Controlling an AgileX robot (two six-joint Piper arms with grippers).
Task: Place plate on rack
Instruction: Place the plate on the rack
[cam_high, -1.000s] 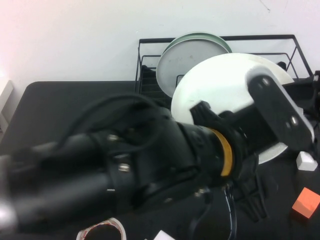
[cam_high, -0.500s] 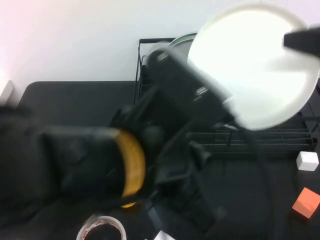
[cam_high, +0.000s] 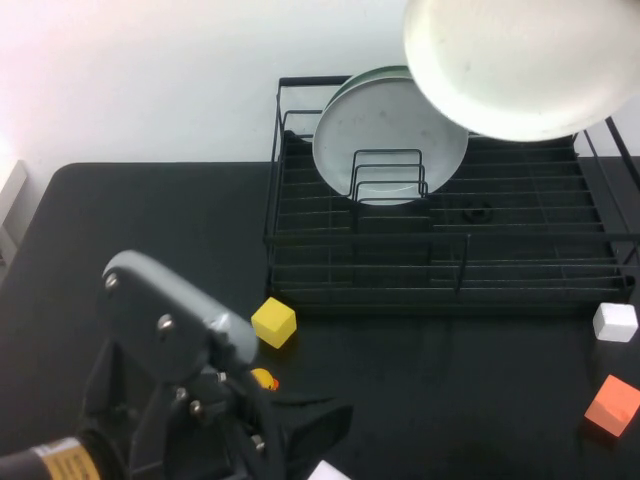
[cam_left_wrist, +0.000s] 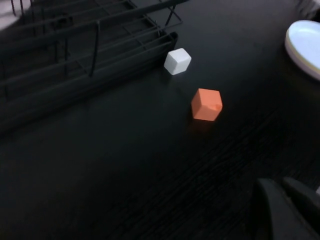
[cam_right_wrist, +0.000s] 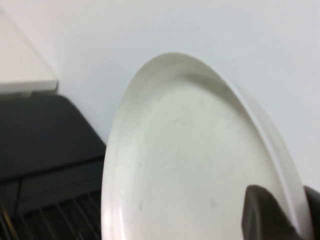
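— Right gripper (cam_right_wrist: 295, 212) status?
— Clamped on the plate's (cam_high: 515, 62) rim, holding it high above the rack (cam_high: 440, 250), where two plates stand.
— Left gripper (cam_left_wrist: 287, 207)?
— High near the table's front edge; fingers shut on nothing. No readable writing.

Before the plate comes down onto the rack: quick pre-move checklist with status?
1. Grip: ok. The right gripper, raised above the rack's far right, is shut on the plate; its fingers clamp the rim.
2. Plate height: ok. It hangs above the rack, touching no wire.
3. Free slot: ok. The grey plate and the mint-green plate behind it stand at the rack's far left-centre; the wires right of them are bare.
4. Left arm clear: ok. The left gripper sits high over the near table, away from the rack.
5. Plate aligned with a divider slot: cannot tell.
6. Cubes: ok. All lie outside the rack.
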